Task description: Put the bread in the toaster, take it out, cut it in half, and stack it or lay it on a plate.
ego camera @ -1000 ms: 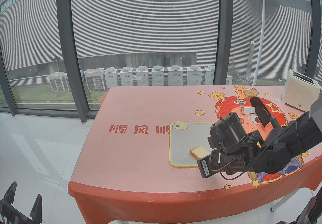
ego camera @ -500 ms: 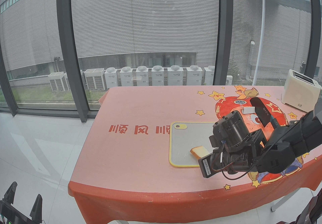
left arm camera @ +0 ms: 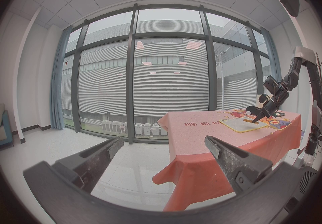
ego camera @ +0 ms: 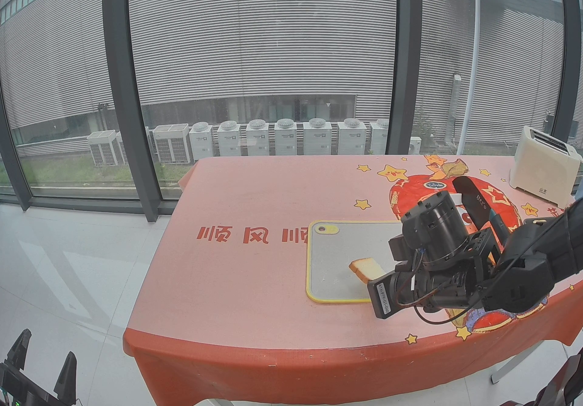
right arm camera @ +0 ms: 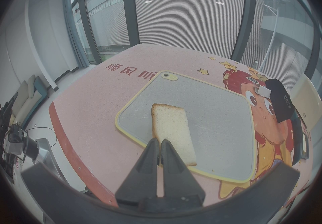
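Around: toaster (ego camera: 542,167) at counter's (ego camera: 243,286) far right corner; black knife (ego camera: 473,201) beside cutting board (ego camera: 331,255).
Bread (right arm camera: 172,127): just above the cutting board.
Right tool (right arm camera: 160,142): narrow, tips at Bread's end.
Left tool (left arm camera: 163,141): wide, off the counter.

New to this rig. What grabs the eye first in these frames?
A slice of bread just above the grey cutting board, near the table front edge, is pinched at its near edge by the shut right gripper. A cream toaster stands at the far right corner. The left gripper hangs open, low, off to the table's left.
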